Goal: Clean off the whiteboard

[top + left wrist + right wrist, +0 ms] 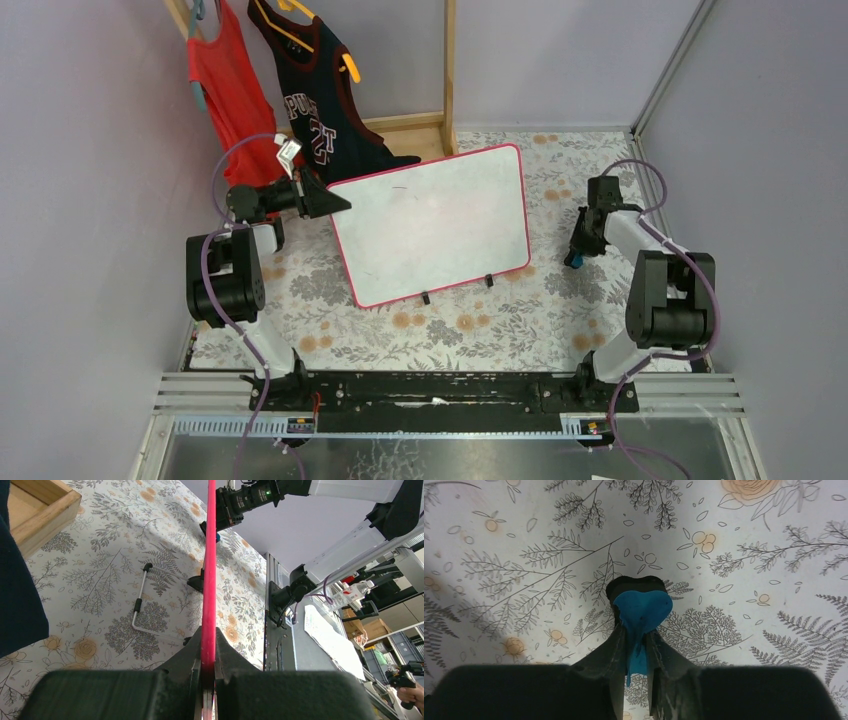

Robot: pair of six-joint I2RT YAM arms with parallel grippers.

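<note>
The whiteboard (430, 225), white with a thin pink-red frame and small black feet, stands tilted in the middle of the floral table. Its face looks mostly white, with faint smudges and one small dark mark near the top. My left gripper (338, 204) is shut on the board's upper left edge. In the left wrist view the red frame (208, 555) runs straight up from between the fingers (195, 652). My right gripper (576, 256) is to the right of the board, low over the table, opening around a blue eraser (641, 607). The eraser also shows in the top view (572, 263).
A wooden rack (448, 70) with a red shirt (225, 90) and a dark jersey (315, 100) stands at the back left. A bent metal prop (140, 600) lies behind the board. Walls close in on both sides.
</note>
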